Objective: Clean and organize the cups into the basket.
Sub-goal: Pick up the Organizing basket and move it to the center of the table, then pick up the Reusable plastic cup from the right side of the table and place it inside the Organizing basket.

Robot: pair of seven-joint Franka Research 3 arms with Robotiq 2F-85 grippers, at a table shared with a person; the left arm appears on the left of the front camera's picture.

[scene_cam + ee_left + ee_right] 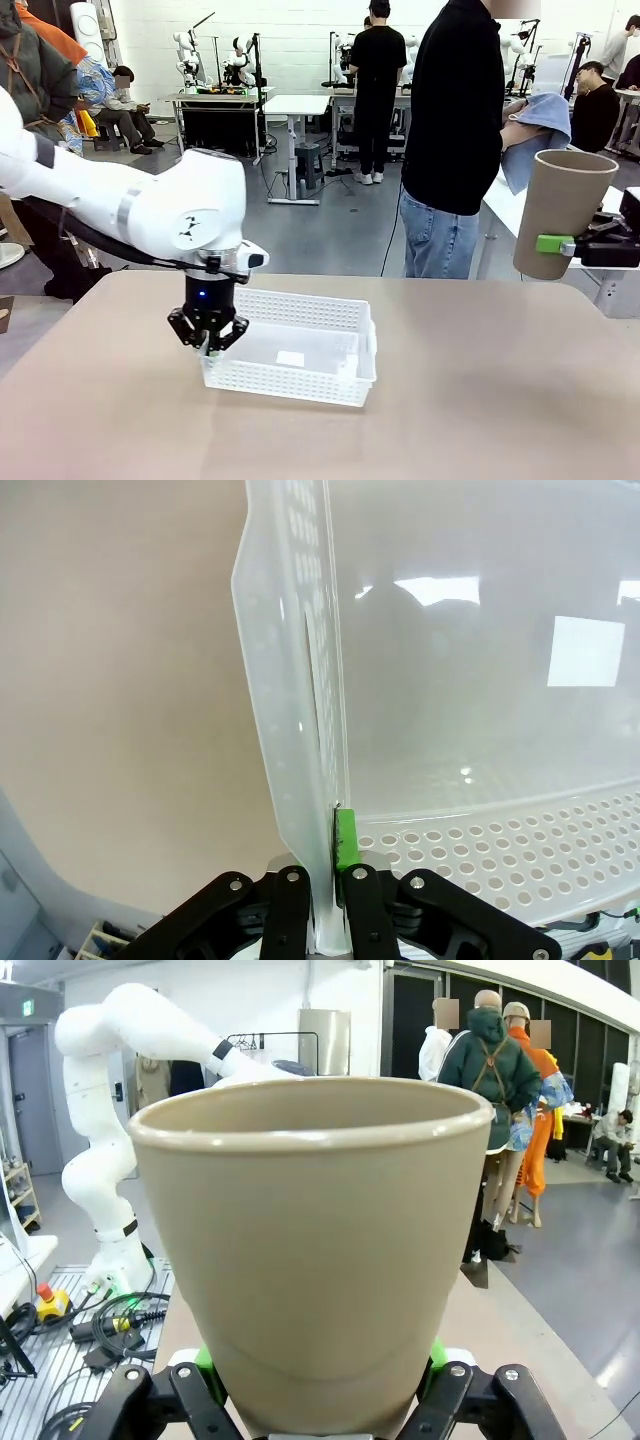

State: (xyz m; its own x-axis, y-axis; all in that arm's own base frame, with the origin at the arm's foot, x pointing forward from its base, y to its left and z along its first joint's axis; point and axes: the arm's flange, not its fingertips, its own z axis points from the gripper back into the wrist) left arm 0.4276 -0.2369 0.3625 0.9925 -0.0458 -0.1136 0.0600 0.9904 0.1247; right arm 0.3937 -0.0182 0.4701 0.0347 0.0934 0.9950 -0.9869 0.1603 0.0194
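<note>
- Two pincers are engaged, each with its own load; no cup lies in the basket yet.
- Left pincer (208, 338) is clenched on the thin lattice wall of the basket (300, 385) at its near left corner, with the wall pinched between the fingers. The basket appears to rest on the table (480, 400), left of the middle, and is empty.
- Likely risk there: the wall is thin and flexible, so a pull or lift from that one corner could bend it, tip the basket, or let it slip from the pads.
- Person (455, 120) stands beyond the table's far edge, right of the middle, holding a blue cloth (535, 125) near the raised cup.
- Right pincer (562, 245) grasps a tan cup (562, 200) low on its body, mouth up, held in the air at the far right, well apart from the basket.
- Likely risk there: the cup is smooth, tapered and gripped near its narrow end. Wiping pressure from the cloth could twist it or work it out of the grip.
</note>
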